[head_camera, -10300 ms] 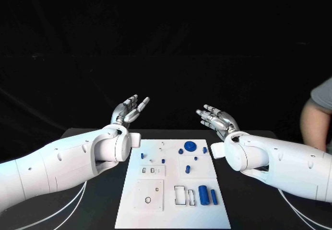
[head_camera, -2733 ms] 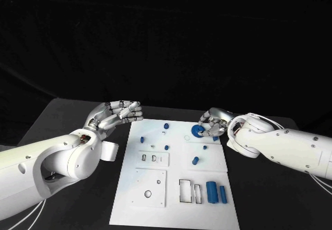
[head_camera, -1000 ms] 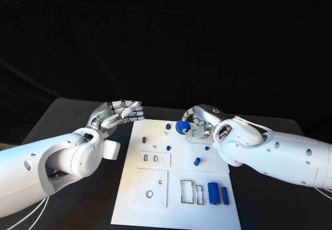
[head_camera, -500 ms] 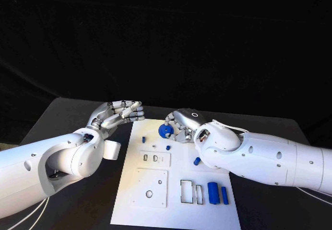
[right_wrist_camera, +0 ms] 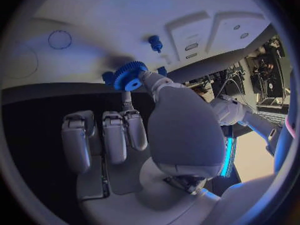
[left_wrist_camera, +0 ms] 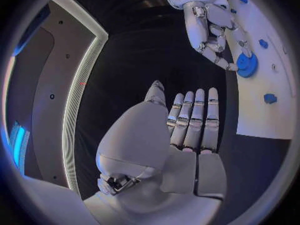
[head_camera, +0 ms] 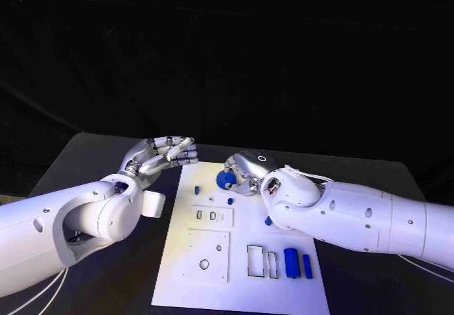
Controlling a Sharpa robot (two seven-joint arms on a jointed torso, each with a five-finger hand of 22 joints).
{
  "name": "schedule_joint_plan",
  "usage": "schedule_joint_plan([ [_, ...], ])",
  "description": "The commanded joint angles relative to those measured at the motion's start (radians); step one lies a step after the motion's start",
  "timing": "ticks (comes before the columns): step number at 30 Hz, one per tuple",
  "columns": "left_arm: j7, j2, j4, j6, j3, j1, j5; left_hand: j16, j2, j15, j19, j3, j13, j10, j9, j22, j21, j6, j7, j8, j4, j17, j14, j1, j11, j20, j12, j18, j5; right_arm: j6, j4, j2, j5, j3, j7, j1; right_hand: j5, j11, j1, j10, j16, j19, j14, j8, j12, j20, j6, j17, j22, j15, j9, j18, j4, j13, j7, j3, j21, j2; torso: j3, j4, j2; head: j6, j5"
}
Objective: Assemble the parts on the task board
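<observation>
Since half a second ago the right hand (head_camera: 244, 172) has barely shifted, its fingers still clamped on the toothed blue gear (head_camera: 225, 180), now a touch lower over the far end of the flat white task board (head_camera: 241, 289). The left hand (head_camera: 163, 156) stays curled on nothing beside the board's far left corner, over the matte black desk (head_camera: 90, 161). Two smooth blue cylinders (head_camera: 297, 262) lie near the board's near right edge
</observation>
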Motion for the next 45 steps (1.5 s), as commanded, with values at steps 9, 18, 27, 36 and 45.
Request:
schedule_joint_plan([
  [9,0.007,0.0,0.003,0.013,0.001,0.002,0.002,-0.005,0.006,0.001,0.005,-0.005,-0.001,-0.007,0.002,-0.002,-0.004,-0.006,0.026,-0.004,-0.002,0.001,-0.009,0.0,0.003,0.003,-0.006,0.009,-0.007,0.044,-0.014,0.012,-0.04,0.0,-0.021,-0.001,-0.01,-0.002,-0.013,0.021,0.006,0.104,0.104,-0.003,-0.001,-0.007,-0.001,0.263,0.263,-0.007,0.0,-0.007,0.0,0.157,0.005,0.007,0.005,-0.009,0.0004,-0.0006,0.0,-0.001,0.003],
  [18,0.005,0.0,0.003,0.014,0.001,0.002,0.002,-0.007,0.008,0.001,0.005,-0.007,-0.001,-0.007,0.003,-0.003,-0.004,-0.006,0.026,-0.004,-0.003,0.002,-0.009,0.003,0.003,0.003,-0.005,0.009,-0.007,0.087,-0.029,0.018,-0.034,0.0,-0.029,-0.001,-0.055,0.01,-0.046,0.0,0.006,0.104,0.104,-0.034,-0.024,0.0,-0.043,0.263,0.263,0.003,-0.015,-0.007,0.008,0.134,0.018,-0.011,0.005,-0.027,0.0004,0.0001,0.0,-0.004,0.003],
  [27,0.005,-0.001,0.003,0.013,0.001,0.002,0.002,-0.007,0.008,0.001,0.005,-0.007,-0.001,-0.007,0.003,-0.003,-0.004,-0.006,0.026,-0.004,-0.003,0.002,-0.009,0.003,0.003,0.003,-0.005,0.009,-0.007,0.065,-0.026,0.013,-0.026,-0.001,-0.03,-0.001,-0.094,0.015,-0.067,-0.003,0.006,0.104,0.104,-0.047,-0.027,0.006,-0.063,0.263,0.263,0.008,-0.024,-0.007,0.021,0.132,0.024,-0.039,0.005,-0.028,0.0006,-0.0018,0.0,-0.005,0.005],
  [36,0.003,-0.002,0.002,0.012,0.001,0.002,0.002,-0.008,0.008,0.001,0.006,-0.008,-0.001,-0.008,0.003,-0.003,-0.004,-0.006,0.026,-0.005,-0.002,0.003,-0.01,0.003,0.003,0.003,-0.005,0.008,-0.007,0.107,-0.023,0.005,0.083,-0.001,-0.001,-0.001,-0.07,0.018,-0.195,0.007,0.006,0.104,0.104,-0.048,-0.015,0.009,-0.061,0.263,0.263,0.01,-0.038,-0.007,0.092,0.143,0.024,-0.161,0.005,0.022,0.0002,-0.001,0.0,-0.005,0.004],
  [45,0.003,-0.003,0.003,0.011,0.001,0.002,0.002,-0.008,0.008,0.001,0.006,-0.008,-0.001,-0.008,0.003,-0.003,-0.004,-0.006,0.026,-0.005,-0.002,0.003,-0.01,0.003,0.003,0.003,-0.005,0.008,-0.007,0.148,-0.035,0.003,0.145,-0.001,0.005,-0.001,-0.069,0.019,-0.238,0.012,0.006,0.104,0.104,-0.051,-0.01,0.01,-0.065,0.263,0.263,0.012,-0.044,-0.007,0.092,0.148,0.026,-0.192,0.005,0.034,0.0006,-0.001,-0.001,-0.006,0.002],
])
